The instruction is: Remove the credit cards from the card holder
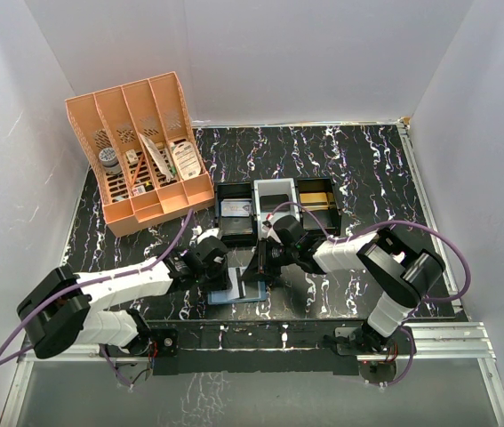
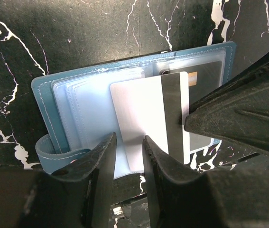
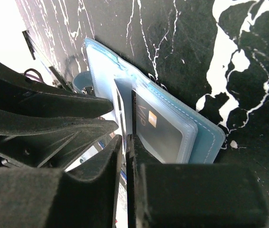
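The teal-blue card holder [image 2: 44, 99] lies open on the black marbled table, in front of both arms [image 1: 227, 296]. A white credit card with a black stripe [image 2: 143, 114] sticks out of its clear pockets. My right gripper [image 3: 124, 138] is shut on that card's edge, and its fingers [image 2: 219, 114] come in from the right in the left wrist view. A dark card marked VIP [image 3: 160, 128] sits inside a clear pocket [image 2: 205, 76]. My left gripper [image 2: 127, 138] hovers over the holder's near edge, jaws a little apart, with nothing pinched between them.
An orange desk organiser [image 1: 140, 147] with small items stands at the back left. Three small trays, black [image 1: 234, 209], white [image 1: 274, 200] and black [image 1: 316, 200], sit just behind the grippers. A metal rail [image 1: 447, 334] runs along the near edge.
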